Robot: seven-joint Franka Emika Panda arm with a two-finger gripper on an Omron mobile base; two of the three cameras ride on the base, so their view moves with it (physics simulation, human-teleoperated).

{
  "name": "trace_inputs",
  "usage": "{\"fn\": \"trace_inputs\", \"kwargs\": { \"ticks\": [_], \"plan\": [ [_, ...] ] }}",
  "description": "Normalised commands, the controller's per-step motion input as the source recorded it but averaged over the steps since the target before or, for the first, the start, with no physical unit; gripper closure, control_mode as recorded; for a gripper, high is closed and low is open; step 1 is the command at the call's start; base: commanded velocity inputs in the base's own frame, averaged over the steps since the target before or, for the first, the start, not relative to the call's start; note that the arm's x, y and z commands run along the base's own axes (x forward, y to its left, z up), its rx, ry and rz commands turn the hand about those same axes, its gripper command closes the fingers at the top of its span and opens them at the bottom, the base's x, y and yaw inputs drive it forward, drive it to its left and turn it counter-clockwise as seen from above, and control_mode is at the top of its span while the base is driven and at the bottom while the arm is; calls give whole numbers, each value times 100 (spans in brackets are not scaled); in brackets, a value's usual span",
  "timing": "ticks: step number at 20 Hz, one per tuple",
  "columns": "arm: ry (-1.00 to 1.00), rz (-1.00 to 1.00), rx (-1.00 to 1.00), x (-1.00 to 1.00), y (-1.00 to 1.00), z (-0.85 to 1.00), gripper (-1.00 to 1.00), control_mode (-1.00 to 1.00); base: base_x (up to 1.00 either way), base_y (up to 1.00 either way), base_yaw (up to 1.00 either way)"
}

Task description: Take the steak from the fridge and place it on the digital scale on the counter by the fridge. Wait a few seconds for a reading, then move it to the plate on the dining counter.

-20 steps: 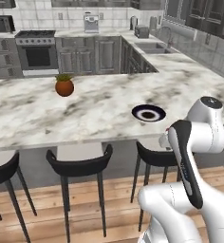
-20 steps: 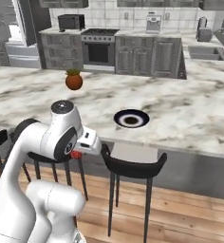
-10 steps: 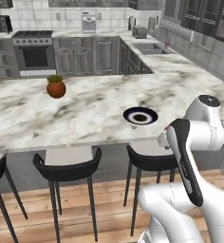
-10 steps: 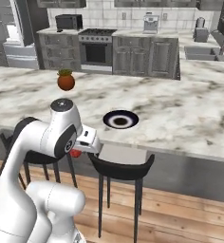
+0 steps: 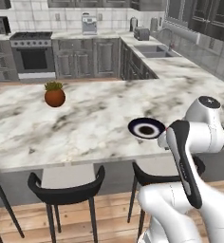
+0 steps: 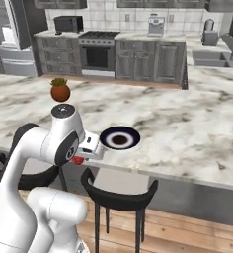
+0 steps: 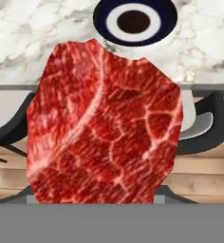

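The bright red, white-marbled slab of steak (image 7: 104,123) is hanging in the robot's dark two-finger hand (image 6: 81,157), which is pinching it low at the near edge of the very long, white-grey veined marble bench (image 5: 85,118); in the right base view only a small red lump (image 6: 78,160) is peeking out under the white wrist, below the thick bench edge and above the stools. Judging from this, the fridge pick-up is done, and the weighing presumably too, though only the fridge, not the scale, can be made out here, so that part is a guess; what is left is the last leg, lifting the meat over the edge and setting it on the round shallow plate with a dark navy rim, white ring and dark centre (image 5: 146,128). That plate is lying empty near the front edge of the bench, just beyond the hand. The steak is looking irregular and flat-faced, its surface glossy and threaded with pale fat lines; the marble is looking smooth and cloudy with grey veins. A small round terracotta pot with a green tuft (image 5: 54,95) is sitting well apart to the left, and black curved-back stools (image 6: 119,197) are standing under the overhang on a warm wooden plank floor (image 5: 109,223).
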Motion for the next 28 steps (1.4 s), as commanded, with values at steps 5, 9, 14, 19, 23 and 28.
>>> {"fn": "trace_inputs", "kwargs": {
  "ticks": [5, 9, 14, 19, 23, 28],
  "plan": [
    [0, 0, 0, 0, 0, 0, 100, 100, 81, -9, 0],
    [0, 0, 0, 0, 0, 0, 100, 100, 33, 0, 0],
    [0, 0, 0, 0, 0, 0, 100, 100, 0, 0, 0],
    [0, 0, 0, 15, 8, 0, 100, -100, 3, 1, 0],
    [1, -5, 0, 76, 21, 0, 100, -100, 0, 0, 0],
    [9, -1, 0, 100, 0, -23, 100, -100, 0, 0, 0]
  ]
}}
